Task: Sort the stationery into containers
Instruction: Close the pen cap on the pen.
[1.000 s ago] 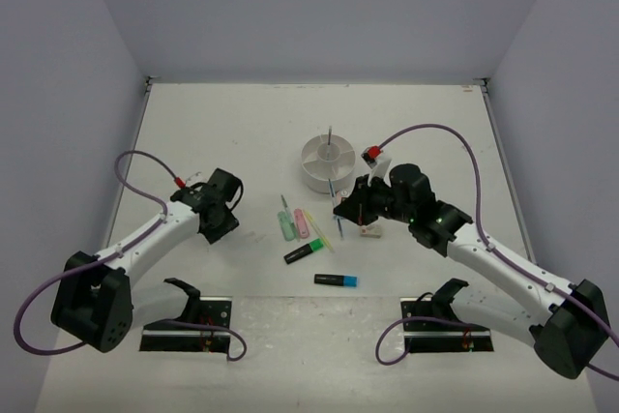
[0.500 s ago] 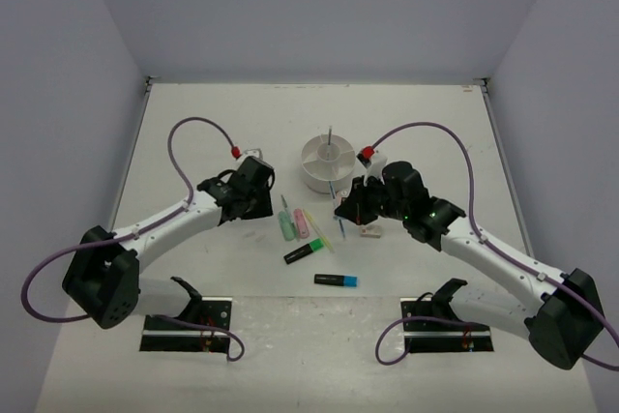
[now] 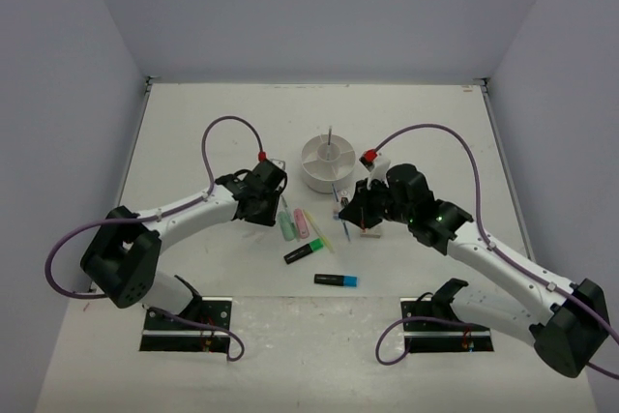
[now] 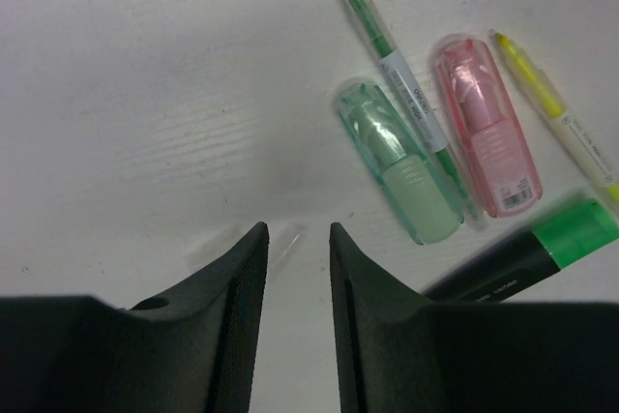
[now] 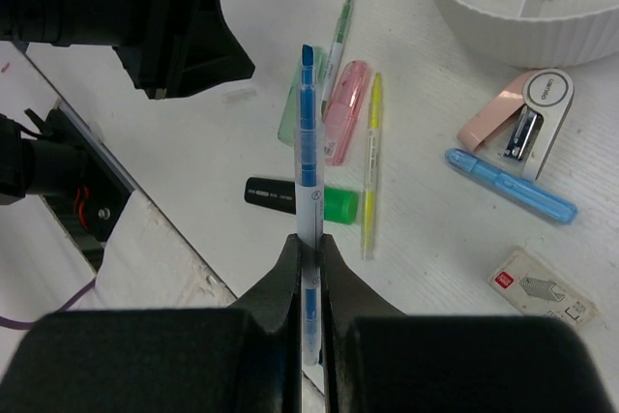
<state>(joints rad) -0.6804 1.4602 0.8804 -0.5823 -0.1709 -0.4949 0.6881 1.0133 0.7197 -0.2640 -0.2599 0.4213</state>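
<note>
Currently right gripper (image 5: pixel 309 244) has its fingers pressed together on a thin blue pen (image 5: pixel 308 142), pinching the lower shaft; the pen points straight ahead of the hand, above the clutter. Ahead-right of it is the white organiser (image 5: pixel 503 26), cut off by the frame edge, with only its wall and one divider visible. Blue marker (image 5: pixel 511 184), eraser (image 5: pixel 540 295) and a pink gadget (image 5: pixel 527 123) (type unclear) lie to its right. Left gripper (image 4: pixel 295 231) is low over the table (image 3: pixel 193 123), fingers narrowly parted and nothing clearly held; a faint clear smudge at the tips is unreadable. Bare table ahead-left of it. Mint marker (image 4: pixel 398 162), green pen (image 4: pixel 387 45), pink marker (image 4: pixel 486 123) and yellow pen (image 4: pixel 556 113) crowd ahead-right. Green highlighter (image 4: pixel 542 249) is to its right, body partly hidden.
</note>
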